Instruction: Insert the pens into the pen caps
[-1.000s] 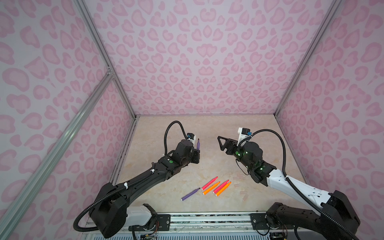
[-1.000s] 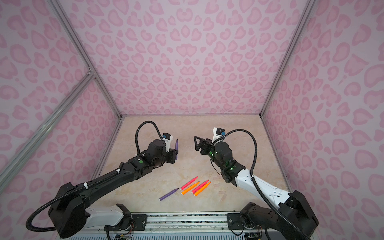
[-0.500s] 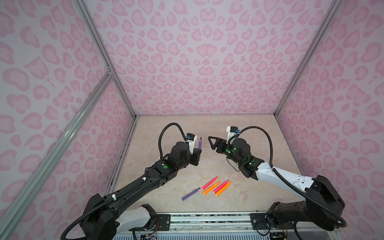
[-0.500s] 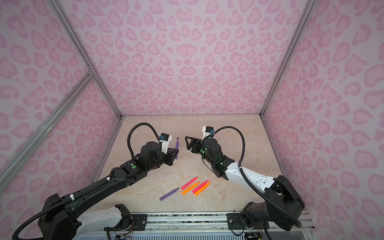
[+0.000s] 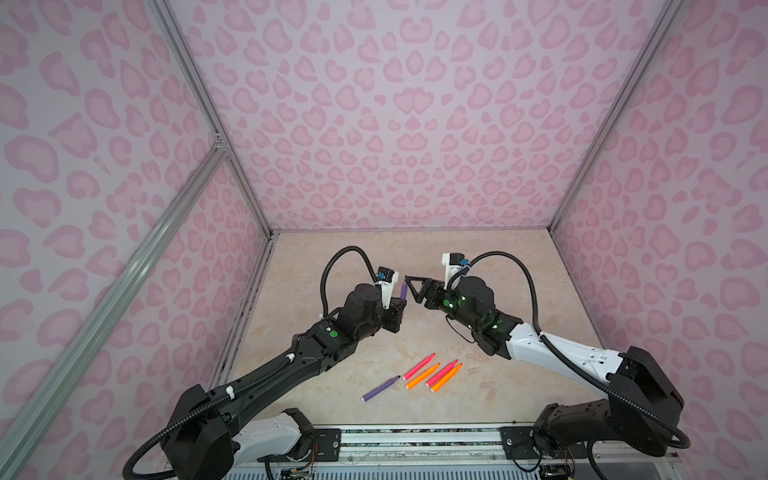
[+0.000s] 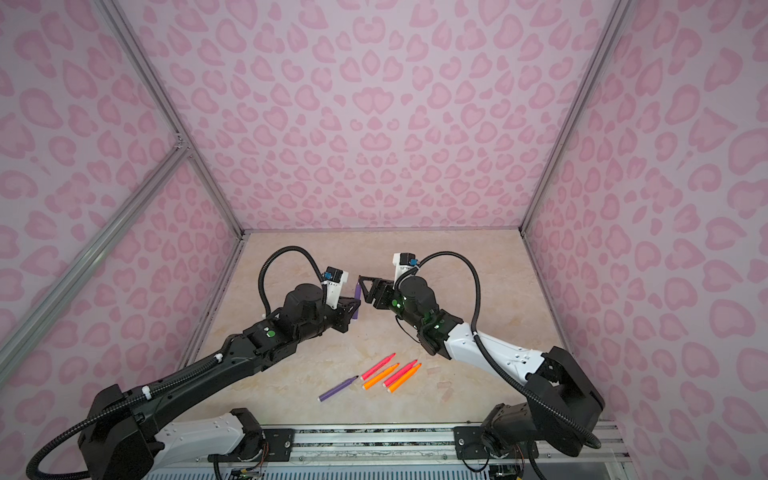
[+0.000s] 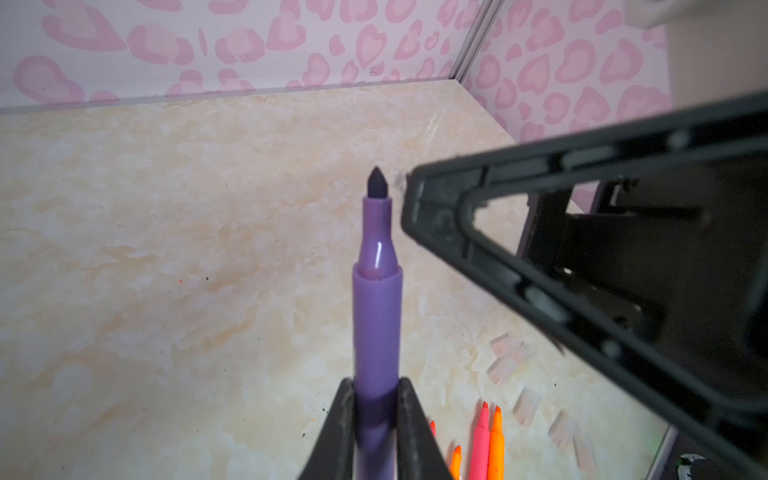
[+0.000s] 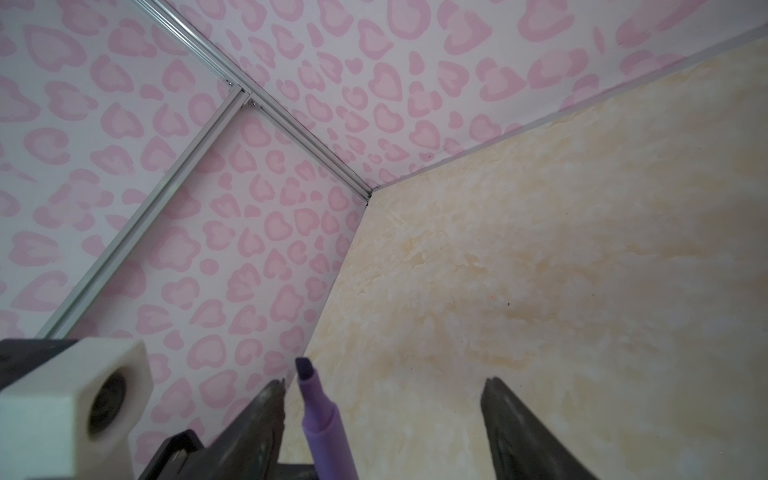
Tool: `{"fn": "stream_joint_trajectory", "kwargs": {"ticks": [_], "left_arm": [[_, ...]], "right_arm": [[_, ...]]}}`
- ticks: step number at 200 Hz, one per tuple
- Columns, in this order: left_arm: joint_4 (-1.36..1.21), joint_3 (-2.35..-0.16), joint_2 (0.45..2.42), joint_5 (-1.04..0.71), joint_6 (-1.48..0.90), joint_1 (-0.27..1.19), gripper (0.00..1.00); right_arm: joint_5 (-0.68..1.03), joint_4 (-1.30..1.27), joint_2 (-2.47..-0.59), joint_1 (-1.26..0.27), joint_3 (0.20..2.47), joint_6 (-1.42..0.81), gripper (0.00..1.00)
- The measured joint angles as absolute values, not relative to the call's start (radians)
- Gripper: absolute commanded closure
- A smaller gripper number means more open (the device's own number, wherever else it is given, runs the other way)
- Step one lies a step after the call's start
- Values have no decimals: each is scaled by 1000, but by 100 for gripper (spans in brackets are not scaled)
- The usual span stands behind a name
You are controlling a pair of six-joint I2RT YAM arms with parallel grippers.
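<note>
My left gripper [image 7: 376, 399] is shut on a purple pen [image 7: 376, 311], held above the table with its dark tip pointing up and away. In both top views that pen [image 5: 403, 291] [image 6: 357, 291] stands between the two arms. My right gripper [image 8: 386, 380] is open. The purple pen's tip [image 8: 320, 415] sits between its fingers, close to one finger [image 8: 266, 415], and I see no cap in it. On the table lie a second purple pen [image 5: 380, 388], two pink-red pens [image 5: 419, 366] and two orange pens [image 5: 446, 378]. Several clear pen caps [image 7: 505, 345] lie beside them.
Pink patterned walls [image 5: 395, 124] close in the beige table [image 5: 332, 257] at the back and on both sides. The loose pens lie near the front edge, between the two arm bases. The faint caps [image 5: 488, 390] lie to the right of them.
My right gripper has swung left to the held purple pen's tip and its jaws have narrowed somewhat. The left arm has shifted slightly, its grip on the pen unchanged.
</note>
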State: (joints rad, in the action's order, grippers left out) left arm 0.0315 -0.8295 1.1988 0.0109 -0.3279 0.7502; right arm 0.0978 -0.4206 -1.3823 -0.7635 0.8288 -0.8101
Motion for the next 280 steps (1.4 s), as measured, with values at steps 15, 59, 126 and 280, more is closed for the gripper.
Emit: {"fn": "stream_joint_trajectory", "kwargs": {"ticks": [15,59,126,280], "left_arm": [[37,-838,1206,9,-328,750,96],[55,-850,1204,9,-339,750,96],[48,-847,1180,-83,-323,760,96],[62,-867,1213,-126,-313,768,75]], "right_arm": [[95,-423,-1360,-773,813,-811,24],[45,-421,-1305,-816,775,-807,24],[19,-403,-1338,-849,795,-792,41],[7,-411,-1365,-852,801,-805,100]]}}
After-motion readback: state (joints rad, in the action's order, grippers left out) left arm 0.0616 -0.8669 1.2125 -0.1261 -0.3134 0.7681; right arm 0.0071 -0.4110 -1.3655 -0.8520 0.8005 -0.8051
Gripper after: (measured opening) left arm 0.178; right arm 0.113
